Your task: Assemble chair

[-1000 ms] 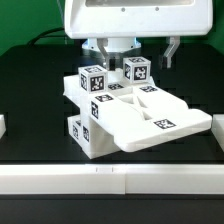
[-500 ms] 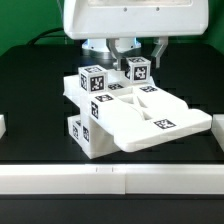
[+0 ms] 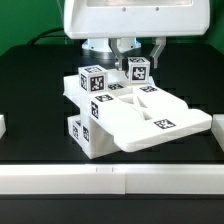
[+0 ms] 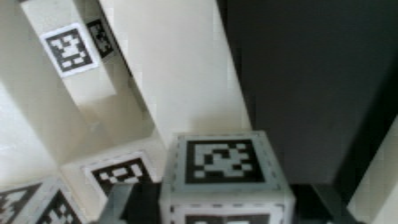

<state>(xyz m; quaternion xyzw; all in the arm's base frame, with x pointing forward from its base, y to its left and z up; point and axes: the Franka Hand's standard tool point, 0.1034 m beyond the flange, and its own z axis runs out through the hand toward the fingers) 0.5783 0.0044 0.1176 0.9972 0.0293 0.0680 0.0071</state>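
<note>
No readable text, numbers or brands. Only black-and-white square tags (image 3: 96, 83) on the chair (image 3: 140, 118) parts; codes not decipherable.

A black table top (image 3: 30, 150) fills the scene. A green wall (image 3: 25, 25) stands behind it. A white rail (image 3: 60, 180) runs along the front edge.

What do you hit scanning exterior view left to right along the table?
Small white part at the exterior view's left edge → lower tagged cube of the chair → tall tagged block → tagged cube under the gripper → flat slab with a tag.
</note>
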